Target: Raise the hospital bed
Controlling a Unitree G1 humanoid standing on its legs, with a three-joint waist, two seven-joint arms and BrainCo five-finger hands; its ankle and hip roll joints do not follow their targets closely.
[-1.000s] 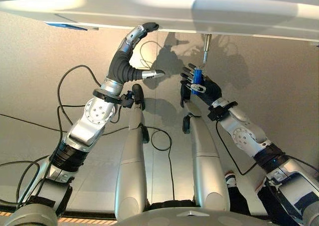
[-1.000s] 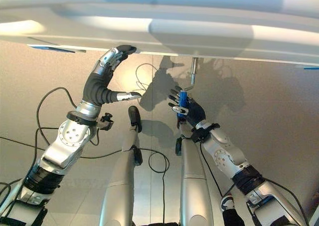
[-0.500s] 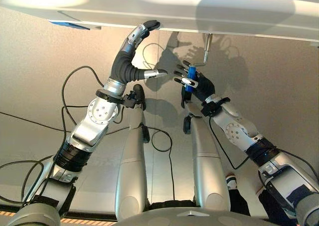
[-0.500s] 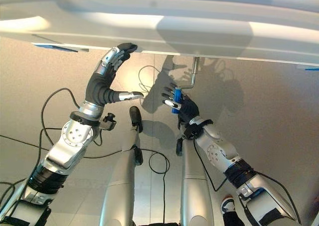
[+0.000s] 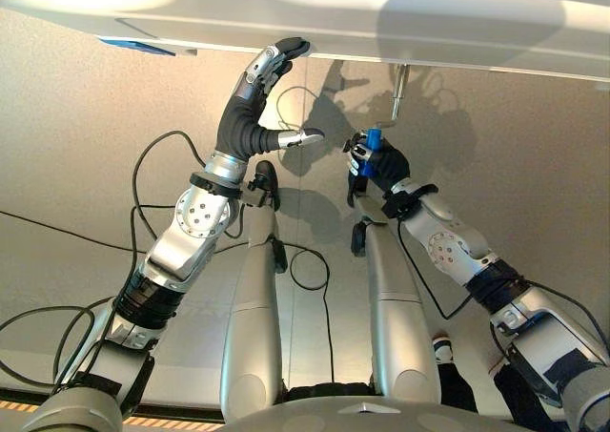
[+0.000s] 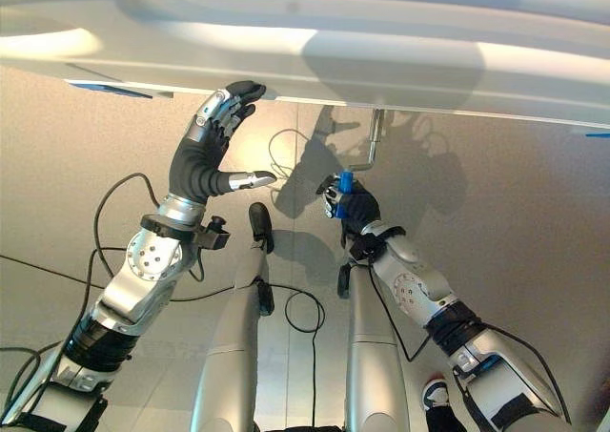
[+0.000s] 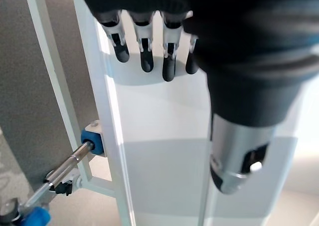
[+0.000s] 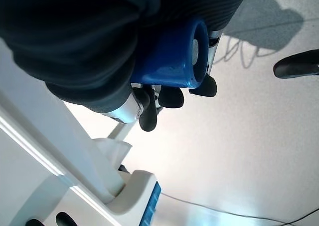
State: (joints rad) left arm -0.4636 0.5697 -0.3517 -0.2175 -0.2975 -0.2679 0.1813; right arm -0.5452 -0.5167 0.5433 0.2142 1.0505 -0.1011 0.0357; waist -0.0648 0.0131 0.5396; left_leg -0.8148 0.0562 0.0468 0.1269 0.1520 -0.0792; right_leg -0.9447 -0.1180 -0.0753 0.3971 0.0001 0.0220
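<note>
The white footboard of the hospital bed (image 5: 400, 22) spans the top of the eye views. A metal crank (image 5: 397, 89) hangs from its lower edge and ends in a blue handle (image 5: 374, 140). My right hand (image 5: 379, 163) is shut on that blue handle (image 8: 172, 56), fingers curled round it. My left hand (image 5: 255, 89) is open, its slightly bent fingers held in front of the footboard's lower edge (image 7: 149, 91), thumb sticking out sideways. The crank rod and blue handle (image 7: 35, 217) also show in the left wrist view.
A grey floor (image 5: 76, 146) lies under the bed. A person's shoe (image 5: 440, 346) stands on the floor at the lower right. A blue tag (image 5: 138, 46) sits on the bed edge to the left of my left hand.
My right hand has closed tighter on the blue handle and swung it slightly leftward, turning the crank. The left hand stays in front of the footboard edge.
</note>
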